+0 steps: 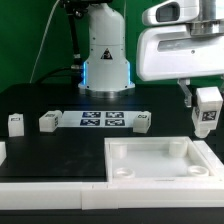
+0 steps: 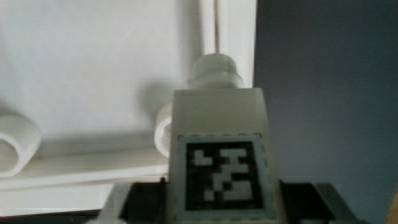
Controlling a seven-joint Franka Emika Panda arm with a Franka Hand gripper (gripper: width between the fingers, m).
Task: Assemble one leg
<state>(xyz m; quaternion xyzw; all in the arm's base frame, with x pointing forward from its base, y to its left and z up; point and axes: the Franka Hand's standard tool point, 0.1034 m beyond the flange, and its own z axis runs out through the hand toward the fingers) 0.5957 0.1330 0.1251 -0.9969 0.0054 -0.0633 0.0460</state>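
Note:
My gripper is at the exterior view's right, shut on a leg, a small white blocky peg with a black-and-white tag. It holds the leg in the air just above the far right corner of the large white square panel. In the wrist view the held leg fills the middle, tag toward the camera, threaded tip pointing at the panel below. The dark fingers clamp its sides. Three more legs lie on the black table: one at the far left, one beside it and one past the marker board.
The marker board lies on the table behind the panel. The robot's white base stands at the back. A white part shows at the exterior view's left edge. A round corner socket of the panel shows in the wrist view.

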